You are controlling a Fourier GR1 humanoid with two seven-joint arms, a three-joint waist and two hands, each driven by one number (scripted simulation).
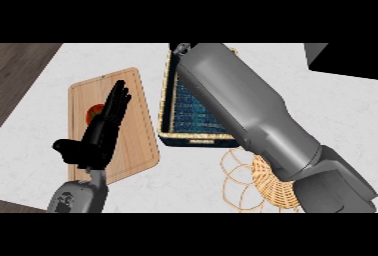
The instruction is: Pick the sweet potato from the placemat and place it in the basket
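Right forearm [251,115] first, crossing placemat [188,107], hiding right hand's [181,48] grip, impossible to tell, and any sweet potato; holding left hand [103,130] open, empty, over board [136,145]; leaving basket [277,192] waiting, apparently unfilled.

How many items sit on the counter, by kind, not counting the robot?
Wooden board: 1
Orange-red vegetable, partly behind the left robot hand: 1
Dark woven tray: 1
Wicker placemat: 1
Total: 4
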